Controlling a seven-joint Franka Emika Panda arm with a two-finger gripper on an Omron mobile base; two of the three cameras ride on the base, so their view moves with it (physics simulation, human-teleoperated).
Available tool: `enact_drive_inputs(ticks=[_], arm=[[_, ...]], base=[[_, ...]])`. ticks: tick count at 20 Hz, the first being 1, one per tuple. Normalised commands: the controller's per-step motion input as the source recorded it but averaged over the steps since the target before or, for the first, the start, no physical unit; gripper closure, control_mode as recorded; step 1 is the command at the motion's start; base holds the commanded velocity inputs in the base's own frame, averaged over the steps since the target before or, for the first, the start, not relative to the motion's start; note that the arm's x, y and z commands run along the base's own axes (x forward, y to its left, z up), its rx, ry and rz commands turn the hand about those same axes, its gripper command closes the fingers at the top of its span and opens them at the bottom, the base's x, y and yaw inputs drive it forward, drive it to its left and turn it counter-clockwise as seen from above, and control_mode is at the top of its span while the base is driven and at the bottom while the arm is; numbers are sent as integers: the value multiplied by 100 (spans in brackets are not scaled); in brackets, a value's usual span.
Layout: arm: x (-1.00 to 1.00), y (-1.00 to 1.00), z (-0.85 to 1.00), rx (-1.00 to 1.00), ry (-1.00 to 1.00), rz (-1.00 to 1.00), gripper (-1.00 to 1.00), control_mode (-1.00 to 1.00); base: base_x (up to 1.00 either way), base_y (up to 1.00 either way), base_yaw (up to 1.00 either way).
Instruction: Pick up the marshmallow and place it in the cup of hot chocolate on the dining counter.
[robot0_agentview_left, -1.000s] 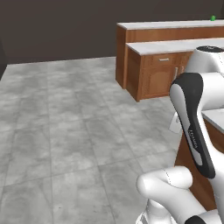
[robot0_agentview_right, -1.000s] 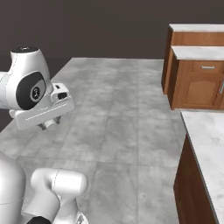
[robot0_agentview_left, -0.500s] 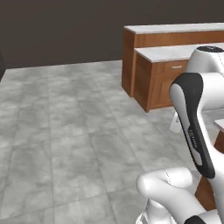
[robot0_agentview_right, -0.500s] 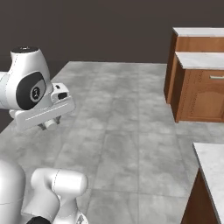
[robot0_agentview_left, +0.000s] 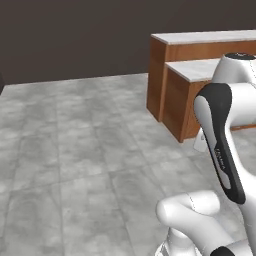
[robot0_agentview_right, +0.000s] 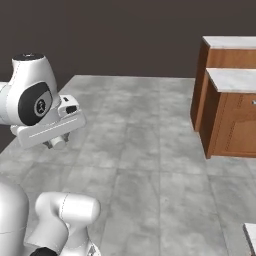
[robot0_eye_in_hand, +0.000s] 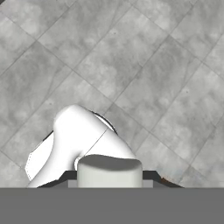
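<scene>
The white arm stands folded over grey stone floor tiles (robot0_agentview_right: 145, 165), its hand held level at about shoulder height in the right base view. The gripper (robot0_agentview_right: 56, 143) hangs beneath that hand, pointing down at the floor, and its fingers are parted by the width of what they hold. The white marshmallow can be seen held in it.

Well off to the gripper's right and farther ahead stand wood-panelled units with marble tops: a taller bar (robot0_agentview_right: 231, 42) behind and a lower cabinet (robot0_agentview_right: 235, 80) in front of it, both seen again from the left base view at the bar (robot0_agentview_left: 205, 37) and the cabinet (robot0_agentview_left: 195, 70). A corner of another marble top (robot0_agentview_right: 251, 237) shows near the arm's base, on the gripper's right. A dark wall (robot0_agentview_left: 75, 35) closes the room ahead.

Directly below the hand lie bare tiles (robot0_eye_in_hand: 144, 65). The cup cannot be made out.
</scene>
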Motion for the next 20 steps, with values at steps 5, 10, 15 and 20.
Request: enact_drive_inputs(ticks=[5, 10, 15, 20], arm=[[0, 0, 0, 0, 0, 0, 100, 100], [0, 0, 0, 0, 0, 0, 100, 100], [0, 0, 0, 0, 0, 0, 100, 100], [0, 0, 0, 0, 0, 0, 100, 100]], base=[[100, 1, -1], [100, 27, -1], [100, 12, 0], [100, 0, 0]])
